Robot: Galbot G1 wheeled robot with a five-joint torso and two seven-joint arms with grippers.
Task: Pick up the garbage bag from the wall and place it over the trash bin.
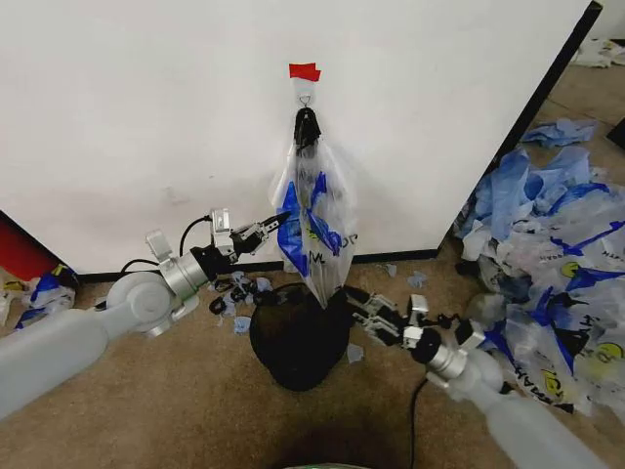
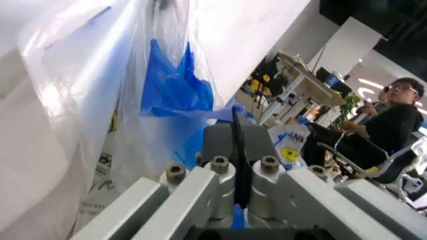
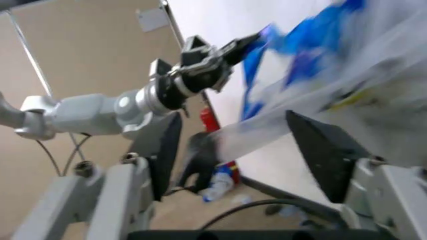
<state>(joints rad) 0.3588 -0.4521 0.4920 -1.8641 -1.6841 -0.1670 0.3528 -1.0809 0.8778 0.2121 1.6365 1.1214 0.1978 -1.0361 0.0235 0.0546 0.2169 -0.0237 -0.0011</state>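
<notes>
Left gripper [image 1: 281, 219] is pinched onto the left edge of the garbage bag [image 1: 317, 220], about mid-height; in my left wrist view its two fingers [image 2: 235, 150] are pressed together with thin blue-and-clear plastic caught between them. Bag still hangs from the small metal hook [image 1: 305, 98] on the wall [image 1: 146, 117], just under the red tape strip [image 1: 304, 71]; its black-knotted top sits at the hook and its body drops straight down, see-through with blue patches, a yellow print and black lettering. Bottom tip of the bag reaches the rim of the trash bin [image 1: 293, 347], which stands on the brown floor [image 1: 146, 410] right below it, close to the black baseboard [image 1: 410, 256].

My right gripper [image 1: 354, 298] is low on the right side of the bag's bottom end, beside the bin rim, jaws spread wide; in my right wrist view the bag's lower part runs between the two dark fingers [image 3: 320, 150], not clamped. Same view shows my left arm across the way, holding the bag edge.

Small blue and black scraps [image 1: 239, 291] litter the floor left of the bin. Big blue-and-white heap of bags [image 1: 547, 264] lies on the right, past the wall's end.
</notes>
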